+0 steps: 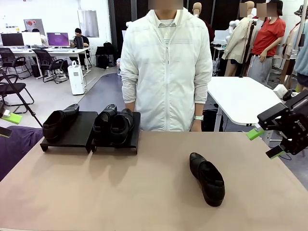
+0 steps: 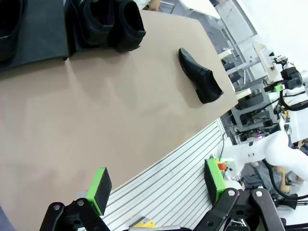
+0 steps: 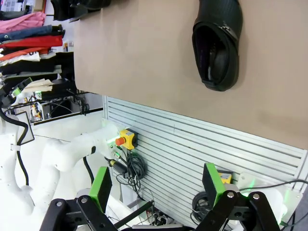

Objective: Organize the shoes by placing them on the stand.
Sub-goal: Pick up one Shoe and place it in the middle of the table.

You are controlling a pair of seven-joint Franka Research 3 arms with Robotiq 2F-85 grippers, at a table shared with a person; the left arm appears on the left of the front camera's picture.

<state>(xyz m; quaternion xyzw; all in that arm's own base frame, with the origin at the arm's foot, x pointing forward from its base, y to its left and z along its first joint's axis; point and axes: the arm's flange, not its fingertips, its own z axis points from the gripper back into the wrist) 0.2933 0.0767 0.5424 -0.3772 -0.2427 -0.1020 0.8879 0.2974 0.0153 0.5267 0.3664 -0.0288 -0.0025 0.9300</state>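
Black loafer (image 1: 207,178), toe toward person (image 1: 166,67)

In the front view the left end effector (image 1: 6,124) is cut by the picture's left edge, only green pads showing. In the left wrist view the stand (image 2: 41,36) and its shoes (image 2: 108,21) run off the top edge. The person's hands are at their sides by the table edge.

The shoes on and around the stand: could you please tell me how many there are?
4. One shoe lies on the left platform, two shoes sit side by side on the right platform, and one loose shoe lies on the table. None seems hidden.
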